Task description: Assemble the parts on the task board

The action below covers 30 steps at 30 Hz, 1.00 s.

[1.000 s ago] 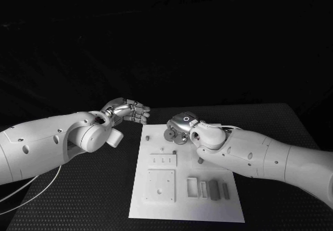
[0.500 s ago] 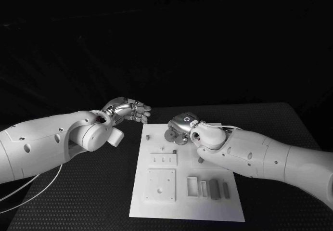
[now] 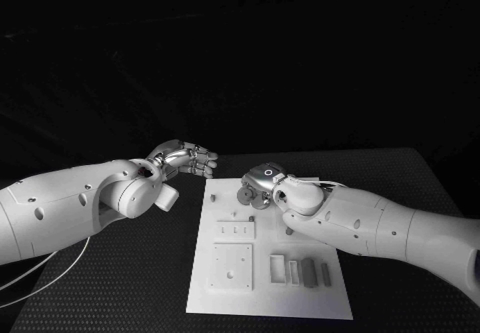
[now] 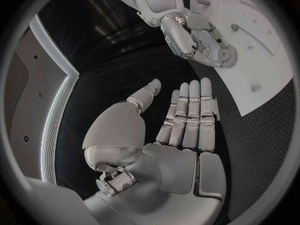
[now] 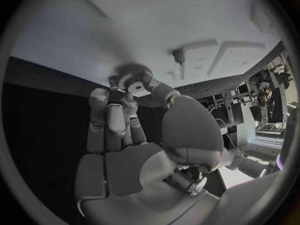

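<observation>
Gear [image 5: 132, 79] pinched in right hand [image 5: 134, 130]

Black textured table [image 3: 120, 277], white task board [image 3: 270, 305] lying flat at its middle

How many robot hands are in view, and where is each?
2. The left robot hand is beside the task board's far left corner, empty; the right robot hand holds a gear over the board's far end.
</observation>
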{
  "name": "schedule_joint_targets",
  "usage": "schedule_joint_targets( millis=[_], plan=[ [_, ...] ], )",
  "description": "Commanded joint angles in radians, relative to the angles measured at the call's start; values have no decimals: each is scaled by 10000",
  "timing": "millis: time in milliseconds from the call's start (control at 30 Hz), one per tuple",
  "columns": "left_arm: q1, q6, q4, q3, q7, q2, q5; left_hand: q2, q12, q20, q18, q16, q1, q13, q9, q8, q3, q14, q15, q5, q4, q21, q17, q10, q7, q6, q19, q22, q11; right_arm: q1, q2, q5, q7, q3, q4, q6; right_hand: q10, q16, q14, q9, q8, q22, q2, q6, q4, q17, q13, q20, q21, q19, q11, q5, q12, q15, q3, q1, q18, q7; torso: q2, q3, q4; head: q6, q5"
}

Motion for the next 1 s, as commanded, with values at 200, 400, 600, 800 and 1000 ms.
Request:
schedule_joint_targets(
  millis=[200, 400, 600, 800, 1000],
  plan=[
    [14, 59, 17, 10, 55, 2, -23, -58, -39, -1, 197, -73, 30, 14, 13, -73, -14, 47, 47, 43, 50, -71, 16, 38, 20, -41, -49, 16, 62, -3, -63, 251, 90, 0, 31, 136, -124, -72, -93, -241, -373, 146, -308, -827, 218, -72, -16, -24, -68, -8, 149, -37, -40, 169, 0, 6, 452, 320, 1, -4, -9, -17, 15],
    [15, 48, -10, 10, 28, 10, -23, -61, -44, -1, 197, -77, 29, 16, 13, -77, -15, 48, 47, 43, 51, -73, 20, 36, 22, -46, -49, 18, 63, -1, -131, 510, 247, 1, 32, 115, -146, -87, -142, -227, -304, 154, -279, -767, 393, -124, -21, -3, -87, -24, 86, -41, -13, 119, -1, -22, 452, 246, 1, 2, -10, -24, 5],
    [15, 59, -21, 10, 31, -7, -23, -65, -79, -1, 198, -93, 26, 16, 10, -102, -16, 53, 47, 43, 55, -79, 34, 4, 37, -81, -45, 24, 79, 14, -443, 718, 360, 12, 390, -429, -158, -93, -151, -239, -318, 160, -283, -824, 447, -119, -27, 2, -93, -34, 54, -43, -10, 85, -13, -24, 452, 215, -6, 9, -22, -7, 10],
    [15, 28, -33, 10, 75, -54, -23, -63, -87, -2, 199, -98, 29, 17, 11, -105, -13, 56, 47, 43, 56, -80, 39, -2, 40, -86, -43, 26, 82, 95, -1268, 1670, 756, 356, 1262, -1353, -133, -99, -139, -191, -166, 172, -271, -614, 523, -134, -37, -15, -88, -24, 63, -42, 26, 87, -19, 35, 452, 229, -7, 22, -42, 75, 10],
    [15, 21, 1, 10, 634, -156, -23, -83, -86, -8, 204, -109, 97, 38, 29, -85, 5, 75, 35, 43, 7, -88, 62, 36, 22, -43, -39, 34, 68, 464, -2594, 3501, 2196, 786, 2169, -1164, -210, -249, -439, -130, 31, 173, -355, -308, 437, -623, -64, 5, -144, -130, 144, -41, 11, 168, -67, 154, 452, 310, -13, 42, -108, 214, -38]
  ],
)
